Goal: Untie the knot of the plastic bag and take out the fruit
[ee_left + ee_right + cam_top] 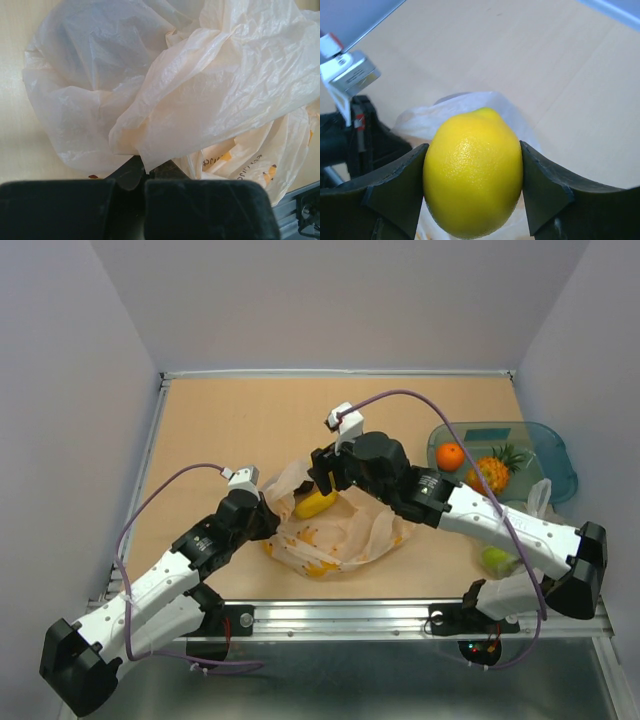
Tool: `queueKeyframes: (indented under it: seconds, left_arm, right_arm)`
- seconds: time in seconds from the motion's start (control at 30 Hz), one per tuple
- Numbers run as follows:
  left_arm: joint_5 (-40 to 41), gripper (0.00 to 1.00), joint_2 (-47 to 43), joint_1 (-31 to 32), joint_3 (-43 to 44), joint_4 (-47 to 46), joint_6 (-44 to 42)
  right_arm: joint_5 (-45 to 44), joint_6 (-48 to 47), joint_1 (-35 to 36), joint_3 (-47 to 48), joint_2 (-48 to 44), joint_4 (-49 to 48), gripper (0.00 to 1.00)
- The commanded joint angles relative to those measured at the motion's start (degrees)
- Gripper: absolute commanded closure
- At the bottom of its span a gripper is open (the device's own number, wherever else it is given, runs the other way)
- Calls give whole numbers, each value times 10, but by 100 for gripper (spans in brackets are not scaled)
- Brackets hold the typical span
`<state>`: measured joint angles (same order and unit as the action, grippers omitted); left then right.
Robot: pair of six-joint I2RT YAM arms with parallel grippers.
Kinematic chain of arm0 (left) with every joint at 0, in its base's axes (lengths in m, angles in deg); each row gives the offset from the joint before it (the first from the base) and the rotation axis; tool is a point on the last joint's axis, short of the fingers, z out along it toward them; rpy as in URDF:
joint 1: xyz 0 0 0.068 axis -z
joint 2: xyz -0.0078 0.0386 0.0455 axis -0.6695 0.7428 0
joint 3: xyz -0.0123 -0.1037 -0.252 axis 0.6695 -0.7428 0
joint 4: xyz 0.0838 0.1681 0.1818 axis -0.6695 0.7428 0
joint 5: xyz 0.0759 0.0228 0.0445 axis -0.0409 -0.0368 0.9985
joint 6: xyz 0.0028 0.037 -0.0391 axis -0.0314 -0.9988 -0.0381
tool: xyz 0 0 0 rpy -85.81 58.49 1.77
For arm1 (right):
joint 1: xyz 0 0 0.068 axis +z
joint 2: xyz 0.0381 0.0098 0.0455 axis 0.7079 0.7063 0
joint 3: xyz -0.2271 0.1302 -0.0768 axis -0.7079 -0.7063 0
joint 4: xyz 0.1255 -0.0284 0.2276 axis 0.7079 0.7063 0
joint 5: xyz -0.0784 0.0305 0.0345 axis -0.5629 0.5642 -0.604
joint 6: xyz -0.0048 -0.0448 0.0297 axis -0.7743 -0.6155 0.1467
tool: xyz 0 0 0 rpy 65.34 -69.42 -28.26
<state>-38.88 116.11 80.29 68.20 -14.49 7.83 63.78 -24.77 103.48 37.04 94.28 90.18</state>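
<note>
Right gripper (472, 172): clenched on the lemon (470, 150), with one finger on each side of its fat middle.
Left gripper (145, 182): pinched tight on a fold of the bag (225, 100). Thin plastic pokes up from between its fingers.
Where the lemon is: between the right gripper's fingers, just above the bag and just to the right of the left gripper.
Where the bag is: under the right gripper, spread out soft on the bench (230, 420), with one edge inside the left gripper.
Knot: I can't see one. The top of the bag looks open.
Other fruit: an orange (450, 456) and a pineapple (490, 472) lie in a blue tray (555, 445), well off to the right of the right gripper.
How the lemon feels: small, smooth and round. It looks hard and light, like a toy. It could slip or roll if held near a tip, so the wide middle is the best place to hold it.
How the bag feels: very thin, floppy and light. It could cling and come up with the fruit, so a pinch on its edge should keep it down.
Step, I think: taking the lemon out, with the tray as the likely place for it.
Watch out: a loose squeeze could drop the lemon.
</note>
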Motion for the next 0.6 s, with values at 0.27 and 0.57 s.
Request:
queueKeyframes:
  seconds: [0.27,0.57]
  left_arm:
    - [20,100,-19,3,17,-15,-7]
    - [17,100,-26,3,18,-16,-8]
  right_arm:
    - [-88,18,-297,-5,-44,86,99]
    - [-22,81,-475,-107,-27,103,92]
